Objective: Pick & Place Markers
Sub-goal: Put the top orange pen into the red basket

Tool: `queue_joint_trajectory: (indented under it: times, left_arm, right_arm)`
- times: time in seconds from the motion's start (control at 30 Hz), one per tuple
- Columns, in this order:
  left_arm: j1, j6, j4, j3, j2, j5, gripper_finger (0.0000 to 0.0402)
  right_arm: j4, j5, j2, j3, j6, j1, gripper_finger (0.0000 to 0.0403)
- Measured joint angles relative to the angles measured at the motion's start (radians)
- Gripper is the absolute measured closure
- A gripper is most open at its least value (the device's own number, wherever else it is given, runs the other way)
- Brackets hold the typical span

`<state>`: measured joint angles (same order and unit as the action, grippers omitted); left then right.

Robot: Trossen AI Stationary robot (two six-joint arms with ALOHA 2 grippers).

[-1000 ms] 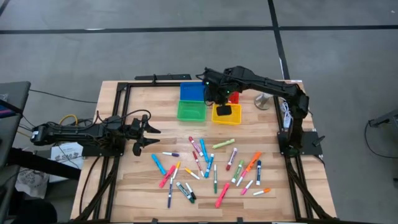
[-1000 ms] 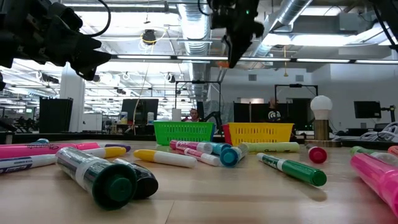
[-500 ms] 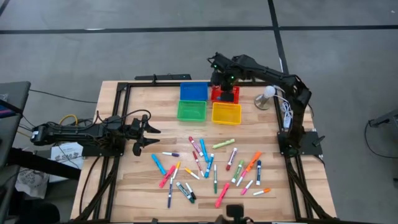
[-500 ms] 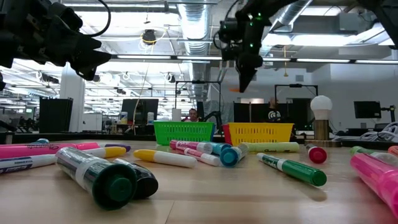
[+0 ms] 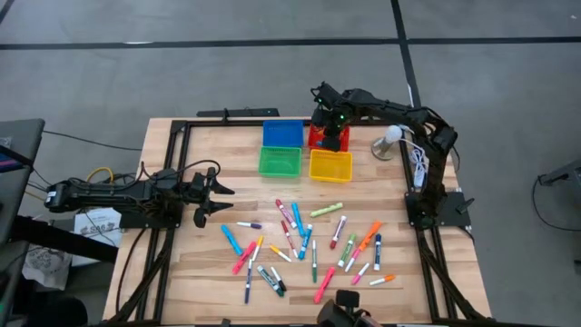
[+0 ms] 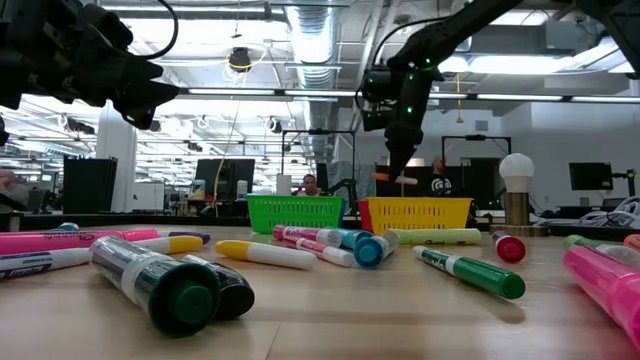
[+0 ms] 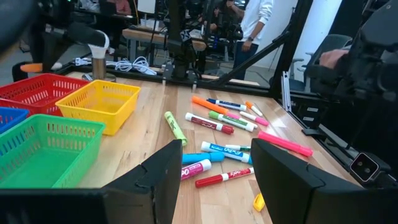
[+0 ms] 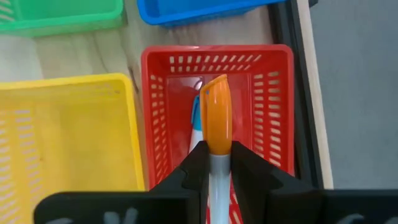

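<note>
Wooden table (image 5: pixel 191 272) seen from above, with a black frame along its edges. At far left, the left arm lies level over the table's left edge; the left gripper (image 5: pixel 221 193) hangs above bare wood with its fingers spread and nothing between them. In the left wrist view its two dark fingers (image 7: pixel 163 177) stand apart, with loose pens visible beyond them.

Centre: the markers (image 5: pixel 304 241) lie scattered across the near half of the table, capped in pink, red, blue, green, orange, yellow and purple, some crossing or touching one another. From table height a green-capped one (image 6: pixel 158 282) lies nearest the camera, and a pink one (image 6: pixel 605 277) at the right edge.

Beyond the scatter, four small bins sit close together in a square: the blue bin (image 5: pixel 280 133) and green bin (image 5: pixel 279 162) on the left, the red bin (image 5: pixel 318 138) and yellow bin (image 5: pixel 330 166) on the right.

Right: the right arm reaches from its base at the table's right edge to the far bins. The right gripper (image 5: pixel 330 126) is over the red bin, fingers pinching an orange-capped marker (image 8: pixel 216 121) by its white barrel, cap pointing sideways over the bin. Another marker (image 8: pixel 195 121) lies inside the red bin, partly hidden. A white lamp (image 5: pixel 388 141) stands just right of the bins.
</note>
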<state>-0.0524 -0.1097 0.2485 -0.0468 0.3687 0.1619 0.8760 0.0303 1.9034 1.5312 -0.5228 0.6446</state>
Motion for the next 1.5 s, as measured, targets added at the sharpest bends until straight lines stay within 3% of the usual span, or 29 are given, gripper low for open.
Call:
queue_joint_trajectory:
  times: [0.3, 0.57, 1.0, 1.5]
  left_arm:
    - [0.000, 0.000, 0.000, 0.000, 0.000, 0.000, 0.0211]
    - [0.000, 0.000, 0.000, 0.000, 0.000, 0.000, 0.0211]
    - [0.000, 0.000, 0.000, 0.000, 0.000, 0.000, 0.0211]
    - [0.000, 0.000, 0.000, 0.000, 0.000, 0.000, 0.0211]
  right_arm:
    - [-0.075, -0.003, 0.020, -0.089, 0.007, 0.013, 0.0354]
    - [-0.088, -0.004, 0.095, -0.095, 0.031, 0.021, 0.0354]
    - [-0.101, -0.003, 0.099, -0.095, 0.027, 0.019, 0.0353]
    - [-0.090, -0.004, 0.095, -0.095, 0.026, 0.007, 0.0295]
